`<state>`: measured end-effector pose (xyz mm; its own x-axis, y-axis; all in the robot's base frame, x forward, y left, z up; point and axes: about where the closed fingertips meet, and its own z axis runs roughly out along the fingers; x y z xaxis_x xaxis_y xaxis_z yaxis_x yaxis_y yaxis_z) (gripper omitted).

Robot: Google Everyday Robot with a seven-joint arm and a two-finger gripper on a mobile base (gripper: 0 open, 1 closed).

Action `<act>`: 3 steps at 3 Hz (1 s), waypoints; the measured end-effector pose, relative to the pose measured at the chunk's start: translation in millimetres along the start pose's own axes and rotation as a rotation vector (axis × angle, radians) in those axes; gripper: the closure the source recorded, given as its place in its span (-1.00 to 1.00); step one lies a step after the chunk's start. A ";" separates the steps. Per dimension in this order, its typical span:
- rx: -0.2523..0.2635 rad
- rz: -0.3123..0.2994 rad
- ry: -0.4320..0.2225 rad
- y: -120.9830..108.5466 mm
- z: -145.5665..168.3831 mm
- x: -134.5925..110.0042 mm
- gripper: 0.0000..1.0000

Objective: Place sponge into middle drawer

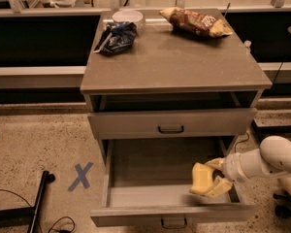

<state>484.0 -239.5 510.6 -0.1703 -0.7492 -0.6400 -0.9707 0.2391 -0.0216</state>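
Note:
The middle drawer [150, 174] is pulled open below the cabinet top, its grey tray bare on the left and centre. My gripper [214, 177] reaches in from the right on a white arm and is shut on the sponge [201, 178], a pale yellow foam block. The sponge hangs low inside the drawer's right front part, just above the tray floor near the front wall. I cannot tell whether it touches the floor. The drawer's front with its black handle [173, 222] is at the bottom edge of the view.
The upper drawer front [170, 123] is slightly open above. On the cabinet top lie a brown-and-yellow snack bag [196, 22], a white bowl [127, 17] and a blue bag [116, 35]. A blue tape X [81, 176] and a black stand leg [39, 198] are on the floor at left.

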 end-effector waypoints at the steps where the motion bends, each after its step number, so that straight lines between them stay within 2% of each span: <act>1: 0.016 0.067 -0.023 -12.6 45.5 -0.9 1.00; 2: 0.087 0.139 -0.028 -38.7 83.2 -1.5 0.91; 3: 0.119 0.180 -0.036 -52.2 113.2 -11.3 0.45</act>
<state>555.7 -173.6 432.0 -0.3305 -0.6658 -0.6689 -0.8980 0.4399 0.0059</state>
